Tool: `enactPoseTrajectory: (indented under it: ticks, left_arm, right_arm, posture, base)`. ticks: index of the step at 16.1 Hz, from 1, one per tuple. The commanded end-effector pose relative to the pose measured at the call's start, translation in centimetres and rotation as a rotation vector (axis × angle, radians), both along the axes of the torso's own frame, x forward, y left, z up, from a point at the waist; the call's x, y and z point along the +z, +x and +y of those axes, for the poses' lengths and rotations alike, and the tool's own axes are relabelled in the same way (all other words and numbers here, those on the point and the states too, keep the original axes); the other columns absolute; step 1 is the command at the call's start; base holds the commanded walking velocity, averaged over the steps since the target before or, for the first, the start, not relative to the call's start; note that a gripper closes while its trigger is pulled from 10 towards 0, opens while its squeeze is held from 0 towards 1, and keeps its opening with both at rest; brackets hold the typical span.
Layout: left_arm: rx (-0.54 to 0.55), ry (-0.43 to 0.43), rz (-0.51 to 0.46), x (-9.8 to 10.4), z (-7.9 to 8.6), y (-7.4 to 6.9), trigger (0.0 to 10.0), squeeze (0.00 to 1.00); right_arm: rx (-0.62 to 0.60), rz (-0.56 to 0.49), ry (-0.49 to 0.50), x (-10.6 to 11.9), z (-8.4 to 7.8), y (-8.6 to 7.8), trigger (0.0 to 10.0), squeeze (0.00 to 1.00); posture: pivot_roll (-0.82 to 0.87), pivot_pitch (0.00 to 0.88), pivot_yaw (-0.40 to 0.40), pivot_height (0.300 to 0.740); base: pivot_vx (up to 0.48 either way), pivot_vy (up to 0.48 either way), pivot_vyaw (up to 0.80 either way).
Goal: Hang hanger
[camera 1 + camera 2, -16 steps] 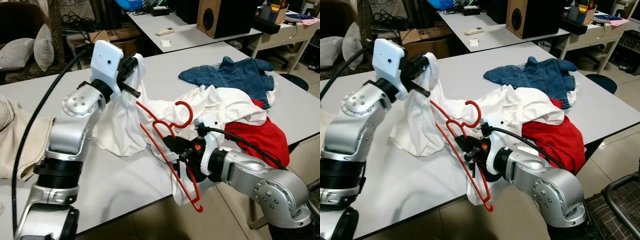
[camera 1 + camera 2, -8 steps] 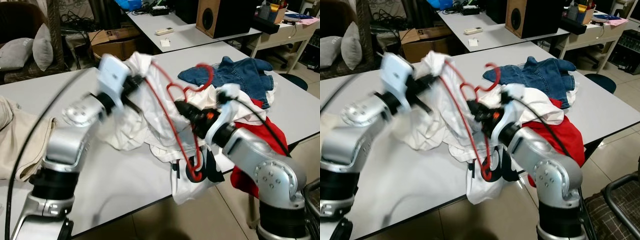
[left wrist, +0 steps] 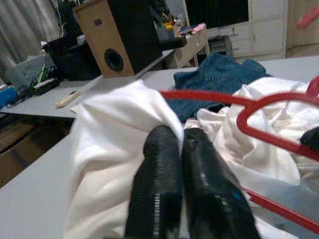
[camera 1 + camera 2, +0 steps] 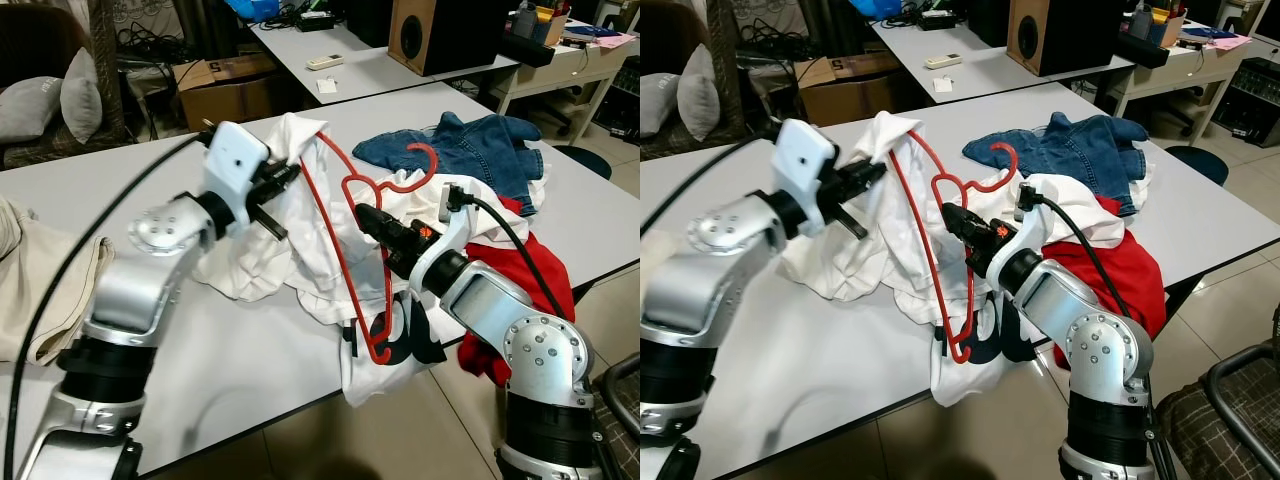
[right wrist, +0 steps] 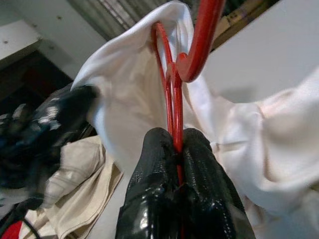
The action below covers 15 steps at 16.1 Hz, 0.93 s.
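Note:
A red plastic hanger (image 4: pixel 341 222) stands tilted over the grey table (image 4: pixel 200 340). Its upper end is tucked into a fold of a white shirt (image 4: pixel 300 260), and its lower end hangs near the table's front edge. My right gripper (image 4: pixel 368 218) is shut on the hanger just below its hook; the wrist view shows the thin red bar pinched between the fingers (image 5: pixel 154 164). My left gripper (image 4: pixel 290 172) is shut on a bunched edge of the white shirt (image 3: pixel 109 129) and lifts it off the table right beside the hanger's upper end.
Blue denim clothing (image 4: pixel 470 150) and a red garment (image 4: pixel 525 275) lie on the table's right side. A beige cloth (image 4: pixel 40 290) lies at the left. Behind stand another desk with a speaker (image 4: pixel 440 35) and cardboard boxes. A chair frame (image 4: pixel 622 380) is at the lower right.
My right arm has risen and my left arm has come down. The hanger swung up from the table's front edge, and its upper end now sits in the shirt fold at the left gripper. The shirt is bunched slightly lower.

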<state>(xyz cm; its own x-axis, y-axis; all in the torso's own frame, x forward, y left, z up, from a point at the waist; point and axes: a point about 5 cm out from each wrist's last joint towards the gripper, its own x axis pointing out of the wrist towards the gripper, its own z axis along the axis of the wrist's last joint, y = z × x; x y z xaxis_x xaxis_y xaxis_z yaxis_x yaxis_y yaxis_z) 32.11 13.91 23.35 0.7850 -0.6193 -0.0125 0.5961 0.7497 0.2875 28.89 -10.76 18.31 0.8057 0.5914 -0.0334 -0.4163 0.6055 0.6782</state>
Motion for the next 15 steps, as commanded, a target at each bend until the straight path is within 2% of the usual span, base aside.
enactPoseTrajectory:
  ticks: [1,4,5,6,7,8,10,11,12,15]
  left_arm:
    - [-0.068,0.003,0.018,0.1,0.2,-0.8,10.0,1.0]
    - [-0.1,0.084,0.083,-1.8,0.9,-1.3,10.0,1.0]
    - [-0.097,0.085,0.085,-1.9,0.9,-1.2,10.0,1.0]
    - [-0.099,0.09,0.12,-2.9,1.0,-1.3,10.0,1.0]
    - [-0.095,0.156,0.154,-4.6,1.1,-1.5,10.0,1.0]
    - [-0.055,0.188,0.141,-5.3,1.4,-1.3,10.0,1.0]
    - [0.057,0.325,0.096,-7.8,2.3,-0.5,10.0,1.0]
    - [0.091,0.343,0.093,-8.7,2.6,-0.2,10.0,0.04]
    - [0.12,0.344,0.095,-9.1,2.8,0.0,10.0,0.0]
    - [0.193,0.342,0.1,-10.6,3.2,0.7,10.0,0.0]
  right_arm:
    - [-0.015,0.007,0.028,0.2,-0.3,0.2,10.0,0.0]
    - [-0.016,0.013,0.042,0.3,-0.2,0.4,10.0,0.0]
    - [-0.015,0.013,0.044,0.3,-0.2,0.4,10.0,0.0]
    - [-0.014,0.013,0.052,0.4,-0.1,0.4,10.0,0.0]
    - [-0.015,0.012,0.06,0.5,0.0,0.4,10.0,0.0]
    - [-0.017,0.011,0.064,0.5,0.1,0.5,10.0,0.0]
    - [-0.021,0.009,0.065,0.6,0.1,0.5,10.0,0.0]
    - [-0.02,0.008,0.064,0.6,0.2,0.5,10.0,0.0]
    - [-0.02,0.006,0.06,0.6,0.2,0.5,10.0,0.0]
    - [-0.02,-0.001,0.047,0.6,0.3,0.5,10.0,0.0]
  posture:
    - [-0.03,0.001,0.044,0.74]
    - [-0.03,0.004,0.045,0.74]
    - [-0.03,0.004,0.045,0.74]
    - [-0.02,0.003,0.051,0.74]
    - [-0.02,0.004,0.054,0.74]
    - [-0.01,0.002,0.056,0.74]
    - [-0.01,0.001,0.062,0.74]
    - [-0.01,0.0,0.067,0.74]
    - [-0.01,0.0,0.069,0.74]
    - [-0.01,0.0,0.076,0.74]
  base:
    - [0.0,0.0,0.0]
    - [0.0,0.0,0.0]
    - [0.0,0.0,0.0]
    - [0.0,0.0,0.0]
    - [0.0,0.0,0.0]
    - [0.0,0.0,0.0]
    - [0.0,0.0,0.0]
    - [0.0,0.0,0.0]
    - [0.0,0.0,0.0]
    - [0.0,0.0,0.0]
